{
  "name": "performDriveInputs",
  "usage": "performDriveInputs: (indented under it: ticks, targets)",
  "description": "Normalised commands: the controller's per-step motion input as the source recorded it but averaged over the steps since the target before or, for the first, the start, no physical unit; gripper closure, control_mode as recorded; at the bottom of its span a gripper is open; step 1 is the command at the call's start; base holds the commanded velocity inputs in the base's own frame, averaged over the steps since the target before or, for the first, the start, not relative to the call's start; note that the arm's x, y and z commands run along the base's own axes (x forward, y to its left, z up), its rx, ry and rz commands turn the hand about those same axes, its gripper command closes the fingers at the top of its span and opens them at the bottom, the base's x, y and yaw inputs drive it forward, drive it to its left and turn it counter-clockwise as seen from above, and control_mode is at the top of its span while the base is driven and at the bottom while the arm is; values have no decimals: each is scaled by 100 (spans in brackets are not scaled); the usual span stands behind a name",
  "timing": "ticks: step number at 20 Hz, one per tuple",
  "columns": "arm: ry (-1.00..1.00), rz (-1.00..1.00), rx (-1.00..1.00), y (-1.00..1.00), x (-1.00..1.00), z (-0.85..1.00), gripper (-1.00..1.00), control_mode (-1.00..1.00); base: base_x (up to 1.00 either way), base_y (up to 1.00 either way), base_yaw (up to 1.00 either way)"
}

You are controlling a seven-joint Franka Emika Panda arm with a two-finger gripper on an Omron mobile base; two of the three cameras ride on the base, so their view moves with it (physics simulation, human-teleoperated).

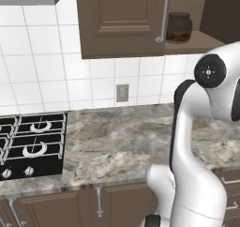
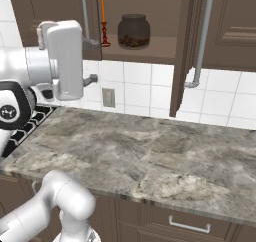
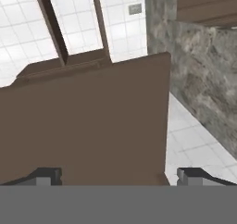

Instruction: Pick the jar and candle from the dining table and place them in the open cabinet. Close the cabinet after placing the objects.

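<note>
The jar (image 2: 133,31), round glass with brown contents, stands on the shelf inside the open cabinet (image 2: 150,50); it is also in the left base view as the jar (image 1: 178,27). The thin orange candle (image 2: 103,22) stands upright just left of it, apart from it. My gripper (image 2: 93,61) is open and holds nothing, level with the lower corner of the cabinet's left door (image 2: 60,6), left of and below the candle. In the hand view the gripper (image 3: 120,177) faces a brown door panel (image 3: 88,126) with its fingertips wide apart. The dining table is out of view.
The right cabinet door (image 2: 182,51) stands open, edge-on, with a long silver handle (image 2: 202,36). Below runs a marble counter (image 2: 150,156) with a black gas hob (image 1: 30,144) at the left, a wall socket (image 1: 122,93) and tiled wall behind.
</note>
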Motion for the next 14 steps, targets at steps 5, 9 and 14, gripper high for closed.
performDriveInputs:
  ticks: [5,9,14]
  targets:
    - [2,-23,0,-9,-49,-1,-100,-100,0,0,0]
    - [0,-19,0,-11,-50,-6,-100,-100,0,0,0]
    - [0,-16,0,-11,-43,-7,-100,-100,0,0,0]
